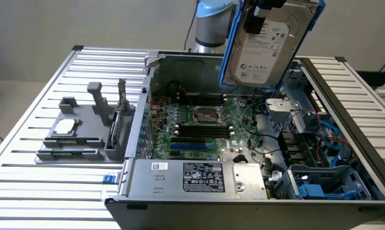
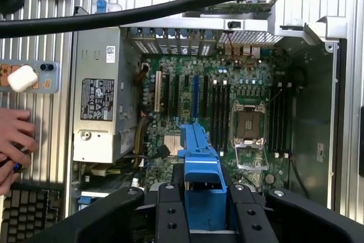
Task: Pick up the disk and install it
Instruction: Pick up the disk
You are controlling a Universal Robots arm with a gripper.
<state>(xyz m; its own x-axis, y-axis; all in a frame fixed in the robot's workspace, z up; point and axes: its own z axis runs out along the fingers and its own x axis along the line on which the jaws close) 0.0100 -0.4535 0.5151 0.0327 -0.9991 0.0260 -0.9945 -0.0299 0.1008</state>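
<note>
While disk (image 1: 269, 45) hangs above open case (image 1: 243, 216), top edge cut off, fingers (image 2: 172, 215) pinch its blue carrier (image 2: 200, 160).

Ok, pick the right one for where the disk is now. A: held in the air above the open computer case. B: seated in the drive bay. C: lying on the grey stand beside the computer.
A: the gripper is clamped on the disk, which hangs above the open computer case.
</note>
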